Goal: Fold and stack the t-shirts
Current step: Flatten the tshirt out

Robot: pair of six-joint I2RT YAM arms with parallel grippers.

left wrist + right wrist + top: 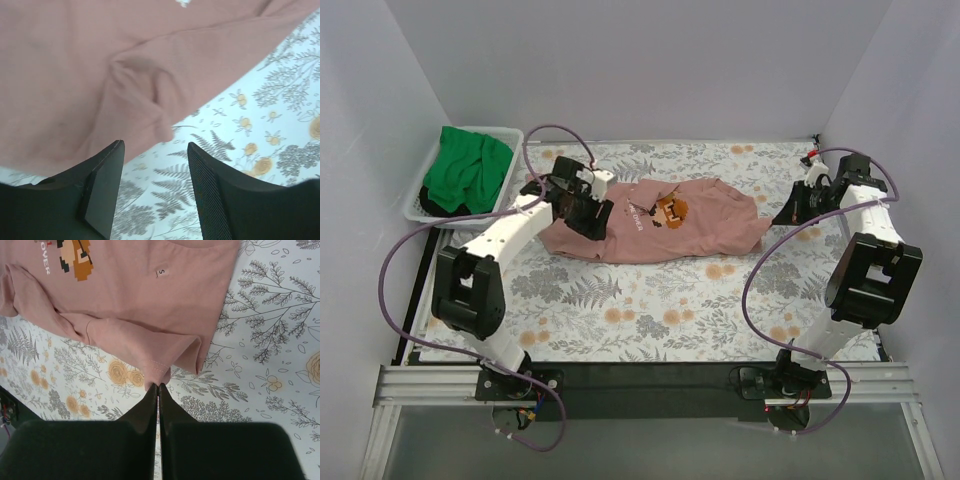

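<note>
Cloth of pink shirt likely soft, limp, light | grip hem corners | left gripper fingers apart, empty | right gripper fingers pressed together

Bright, even, diffuse light; faint shadows. Overhead and right wrist views are sharp; the left wrist view is soft, its pink t-shirt blurred.

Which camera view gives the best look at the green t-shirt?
The top external view: the green t-shirt lies bunched in the white basket at far left. Neither wrist view shows it; both see only the pink t-shirt and the floral cloth.
</note>
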